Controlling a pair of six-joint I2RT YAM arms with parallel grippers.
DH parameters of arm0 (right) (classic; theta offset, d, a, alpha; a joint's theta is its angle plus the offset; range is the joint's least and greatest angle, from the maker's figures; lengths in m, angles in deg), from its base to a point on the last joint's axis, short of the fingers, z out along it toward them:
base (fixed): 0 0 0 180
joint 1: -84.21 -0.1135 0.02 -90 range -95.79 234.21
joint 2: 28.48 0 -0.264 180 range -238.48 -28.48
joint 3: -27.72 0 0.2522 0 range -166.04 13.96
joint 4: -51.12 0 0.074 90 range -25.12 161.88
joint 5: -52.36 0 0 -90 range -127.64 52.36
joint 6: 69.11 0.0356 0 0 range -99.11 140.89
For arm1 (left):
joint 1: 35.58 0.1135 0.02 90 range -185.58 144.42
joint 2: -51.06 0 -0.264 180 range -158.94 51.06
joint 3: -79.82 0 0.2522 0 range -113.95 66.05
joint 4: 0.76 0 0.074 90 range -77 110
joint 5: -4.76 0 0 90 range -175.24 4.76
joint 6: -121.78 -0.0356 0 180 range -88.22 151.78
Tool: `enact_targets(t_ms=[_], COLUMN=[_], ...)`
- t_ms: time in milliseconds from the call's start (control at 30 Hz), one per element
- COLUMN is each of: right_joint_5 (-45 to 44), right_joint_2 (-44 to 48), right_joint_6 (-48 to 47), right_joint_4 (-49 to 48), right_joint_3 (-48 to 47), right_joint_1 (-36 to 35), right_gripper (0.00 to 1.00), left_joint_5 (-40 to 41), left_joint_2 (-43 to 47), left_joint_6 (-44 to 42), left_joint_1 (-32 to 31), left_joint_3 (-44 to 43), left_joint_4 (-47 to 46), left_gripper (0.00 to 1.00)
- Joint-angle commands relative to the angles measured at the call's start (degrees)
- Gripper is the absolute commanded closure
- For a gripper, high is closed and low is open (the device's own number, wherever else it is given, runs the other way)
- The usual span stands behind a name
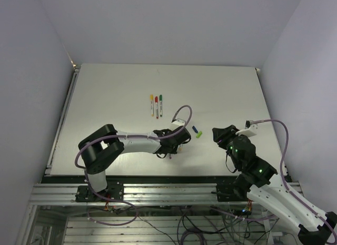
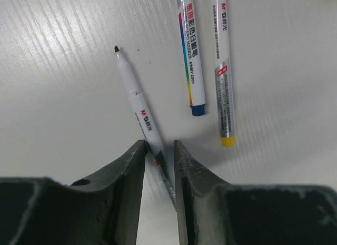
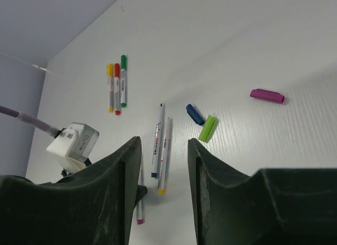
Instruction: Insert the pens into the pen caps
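inside left gripper [image 2: 159, 146] (jaws parted): pen [image 2: 138, 104]

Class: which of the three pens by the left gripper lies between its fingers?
The leftmost pen, its dark tip bare; the blue-ended pen and yellow-ended pen lie to its right.

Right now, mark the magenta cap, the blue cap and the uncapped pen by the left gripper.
magenta cap [image 3: 267, 95], right wrist view, middle of its body.
blue cap [image 3: 195, 114], right wrist view, middle of its body.
uncapped pen [image 2: 138, 104], left wrist view, middle of its barrel.
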Motion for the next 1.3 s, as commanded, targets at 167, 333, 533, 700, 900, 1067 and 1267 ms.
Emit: enact_targets(t_ms=[167, 333, 533, 700, 900, 1067, 1267], right_joint_5=[-0.4, -0.4, -1.7, -5.8, -9.3, -4.5, 14.6], right_joint_2=[1.4, 1.4, 1.2, -2.1, -14.3, -24.0, -31.8], right_joint_6=[1.5, 1.8, 2.4, 2.7, 4.8, 2.5, -9.2], right_joint_4=[0.6, 1.2, 3.0, 7.2, 15.3, 15.6, 7.4], right_joint_3=[-0.2, -0.7, -1.5, -4.3, -11.9, -16.4, -16.7], right_joint_1=[0.1, 0.2, 0.1, 0.2, 0.7, 5.4, 24.0], right_gripper=[0.61, 0.61, 0.61, 0.64, 0.61, 0.56, 0.59], left_joint_5=[-0.1, -2.3, -5.5, -4.2, -4.0, -2.2, -1.3], left_joint_2=[-6.2, -7.0, -5.5, -3.5, 2.9, 9.2, 17.0], left_joint_6=[-2.4, -2.2, -2.4, -2.1, -2.3, -2.7, -2.2], left_joint_1=[-0.1, -0.1, -0.1, -0.1, -0.1, -0.1, -0.1], left_joint_3=[-0.2, 1.5, 4.4, 5.0, 4.7, 4.0, 4.7], left_joint_4=[11.7, 10.9, 8.4, 9.0, 8.4, 9.8, 11.3], left_gripper=[0.71, 0.80, 0.93, 0.93, 0.93, 0.93, 0.93])
